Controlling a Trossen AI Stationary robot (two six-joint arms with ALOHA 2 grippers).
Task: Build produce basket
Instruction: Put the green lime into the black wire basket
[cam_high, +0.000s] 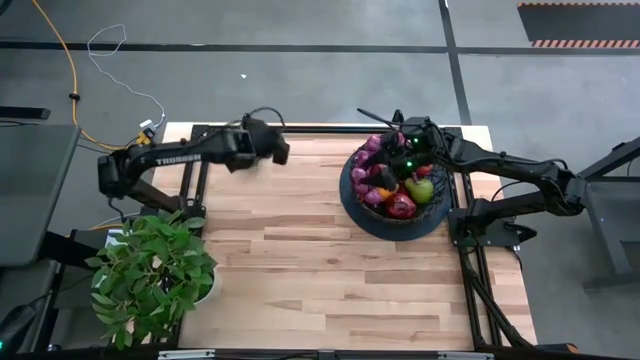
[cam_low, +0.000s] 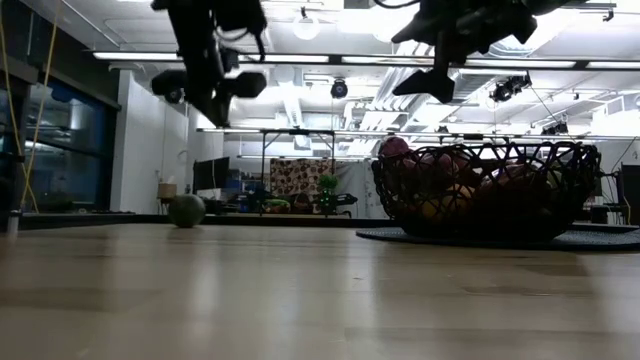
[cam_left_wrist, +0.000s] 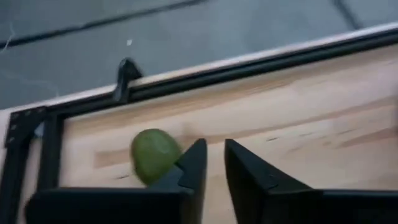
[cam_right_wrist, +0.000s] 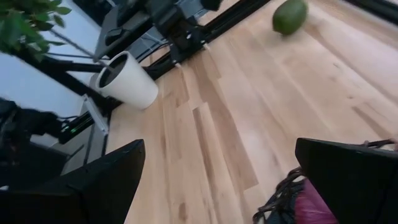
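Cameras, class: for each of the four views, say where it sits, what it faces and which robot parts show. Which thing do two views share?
High: overhead, straight down on the table; both arms, basket.
Low: table height, looking across; arms hang above, basket at right.
Left wrist: over the table edge; narrowly parted left claw by an avocado.
Right wrist: above the basket; open right claw.
Shared: the avocado, also in the low view.

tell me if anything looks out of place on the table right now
One green fruit lies alone on the bare wood near the table's far edge, well apart from the basket, where the rest of the produce is piled. The left gripper hangs above the stray fruit, not holding it. Nothing looks spilled or damaged.
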